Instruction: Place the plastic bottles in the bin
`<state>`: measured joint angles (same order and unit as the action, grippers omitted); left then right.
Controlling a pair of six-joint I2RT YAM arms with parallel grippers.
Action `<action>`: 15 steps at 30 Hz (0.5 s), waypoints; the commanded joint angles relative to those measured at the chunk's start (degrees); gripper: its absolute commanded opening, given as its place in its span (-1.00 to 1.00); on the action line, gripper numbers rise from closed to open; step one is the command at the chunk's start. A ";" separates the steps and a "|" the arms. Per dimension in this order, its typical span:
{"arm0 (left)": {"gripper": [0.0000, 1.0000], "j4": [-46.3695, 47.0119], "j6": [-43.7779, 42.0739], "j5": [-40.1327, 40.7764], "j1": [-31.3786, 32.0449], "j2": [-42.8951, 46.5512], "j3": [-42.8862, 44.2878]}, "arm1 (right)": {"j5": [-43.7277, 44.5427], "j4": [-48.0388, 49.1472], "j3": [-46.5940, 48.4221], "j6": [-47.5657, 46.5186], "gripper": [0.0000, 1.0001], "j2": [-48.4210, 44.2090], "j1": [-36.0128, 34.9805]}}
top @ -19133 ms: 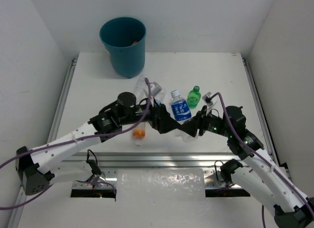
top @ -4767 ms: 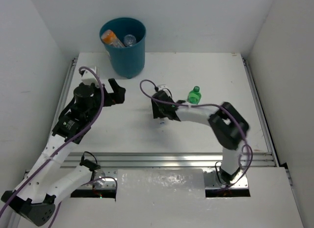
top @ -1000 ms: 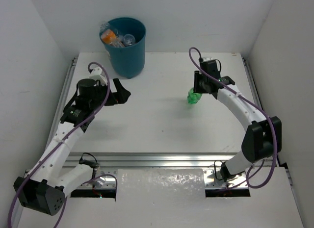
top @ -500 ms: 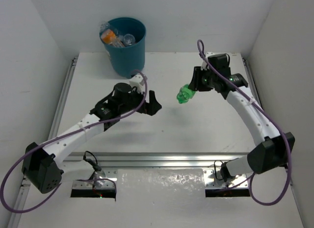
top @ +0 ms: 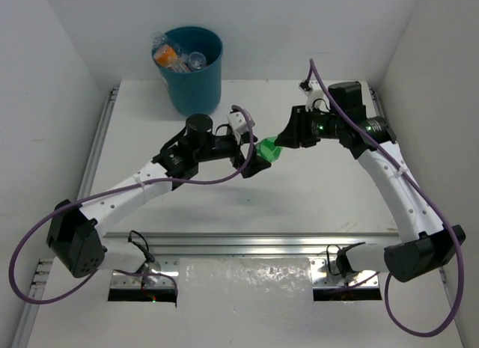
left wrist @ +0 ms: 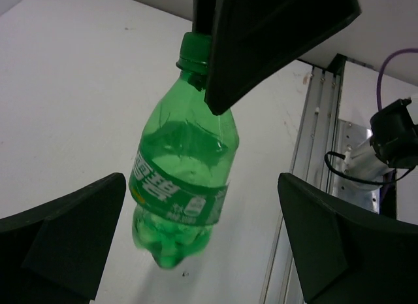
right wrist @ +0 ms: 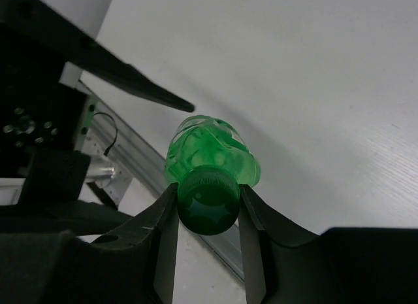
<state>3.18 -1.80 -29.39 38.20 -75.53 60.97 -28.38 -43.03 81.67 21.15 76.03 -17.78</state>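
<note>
The short green bottle hangs above the table at mid-table. My right gripper is shut on its cap, which shows between the fingers in the right wrist view with the bottle body beyond. My left gripper is open, its jaws standing either side of the bottle without touching it. The teal bin stands at the far left with an orange-labelled bottle and a clear bottle sticking out of it.
The white table has metal rails along its left, right and near edges. White walls close in on three sides. The left arm stretches across the table's left half.
My left arm has swung right, bringing its open jaws around the green bottle. My right gripper has carried the bottle a little left and nearer.
</note>
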 commanded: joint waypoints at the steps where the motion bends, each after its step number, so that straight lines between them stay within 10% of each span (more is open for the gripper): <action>1: 0.99 -1.42 -3.47 -6.64 0.21 -2.16 3.28 | -7.38 2.24 1.48 -0.14 -1.00 -3.16 -0.24; 11: 0.98 -2.21 -3.82 -6.47 1.88 -4.63 5.91 | -11.61 3.12 1.04 0.30 -1.00 -4.75 -0.50; 13: 0.46 -1.86 -3.56 -7.52 1.88 -4.63 6.35 | -11.70 3.12 0.95 0.30 -1.00 -4.84 -0.50; 15: -0.67 -1.16 -2.95 -8.14 1.97 -4.63 6.53 | -11.52 3.30 0.69 0.39 -1.00 -4.92 -0.50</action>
<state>-0.47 -4.05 -35.38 39.48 -80.49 64.82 -37.58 -42.70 81.67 21.10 72.64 -17.89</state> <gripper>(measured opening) 0.410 0.368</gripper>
